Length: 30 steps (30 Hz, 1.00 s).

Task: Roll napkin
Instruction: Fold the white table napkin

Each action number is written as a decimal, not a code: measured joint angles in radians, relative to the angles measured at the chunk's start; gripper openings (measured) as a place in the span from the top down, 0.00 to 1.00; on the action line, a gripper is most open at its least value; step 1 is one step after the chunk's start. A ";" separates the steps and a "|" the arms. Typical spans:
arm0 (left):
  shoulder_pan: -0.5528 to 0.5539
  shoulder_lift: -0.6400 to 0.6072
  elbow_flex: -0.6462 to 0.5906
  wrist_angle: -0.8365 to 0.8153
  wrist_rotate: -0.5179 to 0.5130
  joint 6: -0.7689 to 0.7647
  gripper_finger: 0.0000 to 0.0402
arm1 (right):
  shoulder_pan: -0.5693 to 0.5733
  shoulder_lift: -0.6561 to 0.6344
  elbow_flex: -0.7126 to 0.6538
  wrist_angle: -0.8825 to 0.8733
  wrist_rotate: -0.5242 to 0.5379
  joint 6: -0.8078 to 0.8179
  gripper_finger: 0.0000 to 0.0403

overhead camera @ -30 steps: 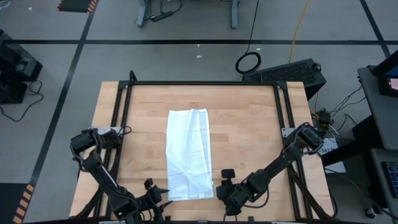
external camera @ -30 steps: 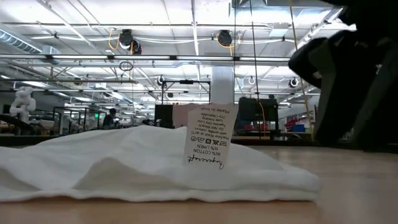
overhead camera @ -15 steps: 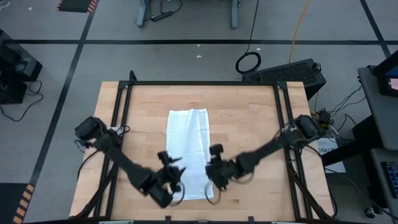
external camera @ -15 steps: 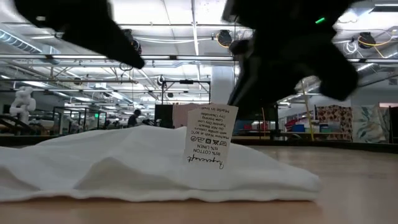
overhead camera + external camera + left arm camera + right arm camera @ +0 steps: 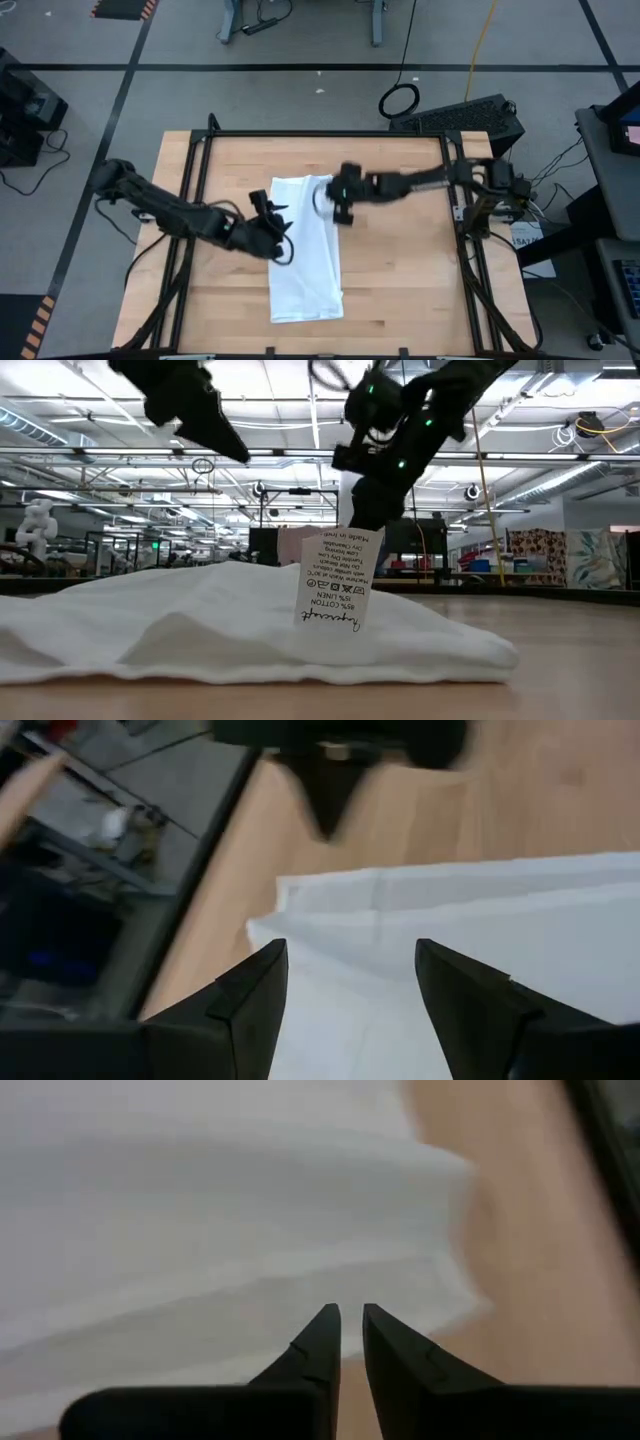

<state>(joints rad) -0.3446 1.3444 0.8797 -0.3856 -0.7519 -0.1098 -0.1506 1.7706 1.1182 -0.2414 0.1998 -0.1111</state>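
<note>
The white napkin (image 5: 305, 250) lies spread flat as a long strip down the middle of the wooden table (image 5: 400, 270), with a care label (image 5: 338, 595) standing up at its near end. My left gripper (image 5: 277, 228) hovers open over the napkin's left edge, toward its far end; in the left wrist view (image 5: 350, 955) the cloth's far left corner (image 5: 290, 915) shows beyond the fingers. My right gripper (image 5: 334, 210) hangs over the napkin's far right part. Its fingers (image 5: 350, 1315) are drawn together with only a slit between them and nothing in it.
Black metal rails (image 5: 195, 200) run along the table's left, right and far sides. Bare wood lies on either side of the napkin. Beyond the far edge are grey floor, cables and a black box (image 5: 470, 115).
Both grippers have swung up from the table's near edge toward the far edge. The left now stands over the napkin's left side, the right over its far right part. The napkin lies as it did.
</note>
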 joint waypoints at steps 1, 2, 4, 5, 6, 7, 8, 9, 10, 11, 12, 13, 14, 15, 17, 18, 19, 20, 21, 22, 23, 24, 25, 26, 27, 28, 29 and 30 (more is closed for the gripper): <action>0.026 -0.017 -0.037 0.045 0.021 0.022 0.44 | -0.039 0.000 0.008 0.009 -0.036 -0.019 0.90; 0.051 -0.028 -0.068 0.096 0.037 0.036 0.44 | -0.075 0.000 0.015 0.019 -0.087 -0.041 0.90; 0.101 -0.049 -0.123 0.170 0.079 0.037 0.44 | -0.137 0.001 0.029 0.051 -0.223 -0.096 0.90; 0.123 -0.056 -0.149 0.175 0.101 0.027 0.44 | -0.165 0.003 0.037 0.062 -0.284 -0.119 0.90; 0.146 -0.056 -0.168 0.193 0.124 0.011 0.44 | -0.192 0.005 0.047 0.059 -0.339 -0.139 0.89; 0.169 -0.054 -0.183 0.206 0.148 -0.011 0.44 | -0.216 0.007 0.056 0.046 -0.383 -0.166 0.88; 0.189 -0.053 -0.203 0.200 0.166 -0.032 0.44 | -0.236 0.011 0.062 0.036 -0.415 -0.193 0.87; 0.207 -0.053 -0.224 0.190 0.187 -0.048 0.44 | -0.253 0.020 0.072 0.040 -0.434 -0.216 0.85; 0.224 -0.047 -0.242 0.198 0.208 -0.064 0.44 | -0.270 0.027 0.082 0.044 -0.455 -0.232 0.83; 0.240 -0.038 -0.259 0.215 0.230 -0.067 0.44 | -0.282 0.036 0.092 0.029 -0.481 -0.244 0.80; 0.252 -0.035 -0.278 0.222 0.250 -0.068 0.44 | -0.294 0.054 0.109 0.015 -0.508 -0.251 0.77; 0.262 -0.035 -0.296 0.222 0.262 -0.069 0.44 | -0.303 0.071 0.131 0.018 -0.525 -0.254 0.75; 0.273 -0.035 -0.312 0.235 0.277 -0.068 0.44 | -0.312 0.086 0.151 0.013 -0.530 -0.258 0.72; 0.284 -0.035 -0.324 0.258 0.287 -0.069 0.44 | -0.318 0.104 0.173 -0.018 -0.535 -0.264 0.69; 0.311 -0.036 -0.345 0.267 0.290 -0.068 0.44 | -0.325 0.143 0.232 -0.059 -0.544 -0.286 0.63; 0.323 -0.036 -0.354 0.263 0.295 -0.067 0.44 | -0.327 0.159 0.260 -0.079 -0.541 -0.300 0.61; 0.338 -0.035 -0.363 0.261 0.305 -0.068 0.44 | -0.328 0.178 0.289 -0.112 -0.543 -0.315 0.59; 0.354 -0.036 -0.370 0.265 0.318 -0.067 0.44 | -0.328 0.198 0.320 -0.130 -0.549 -0.323 0.57; 0.369 -0.036 -0.378 0.268 0.335 -0.067 0.44 | -0.328 0.215 0.351 -0.134 -0.551 -0.333 0.56; 0.381 -0.036 -0.387 0.267 0.347 -0.068 0.44 | -0.327 0.231 0.374 -0.149 -0.563 -0.337 0.55; 0.391 -0.036 -0.395 0.265 0.358 -0.073 0.44 | -0.327 0.248 0.398 -0.180 -0.580 -0.338 0.54; 0.399 -0.035 -0.400 0.264 0.365 -0.076 0.45 | -0.327 0.266 0.429 -0.199 -0.595 -0.335 0.54; 0.404 -0.035 -0.402 0.263 0.375 -0.076 0.45 | -0.327 0.287 0.463 -0.210 -0.599 -0.330 0.54; 0.405 -0.035 -0.402 0.266 0.384 -0.076 0.47 | -0.328 0.306 0.497 -0.239 -0.597 -0.326 0.54; 0.405 -0.035 -0.402 0.270 0.387 -0.075 0.48 | -0.328 0.328 0.531 -0.281 -0.596 -0.325 0.54; 0.406 -0.035 -0.402 0.276 0.393 -0.069 0.49 | -0.327 0.354 0.571 -0.313 -0.597 -0.326 0.54; 0.407 -0.035 -0.402 0.281 0.398 -0.067 0.51 | -0.326 0.379 0.610 -0.334 -0.595 -0.327 0.54; 0.409 -0.035 -0.402 0.285 0.412 -0.067 0.52 | -0.326 0.404 0.647 -0.368 -0.591 -0.328 0.55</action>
<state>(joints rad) 0.0642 1.3090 0.4778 -0.1010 -0.3397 -0.1772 -0.4763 2.1742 1.7649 -0.6093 -0.3914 -0.4389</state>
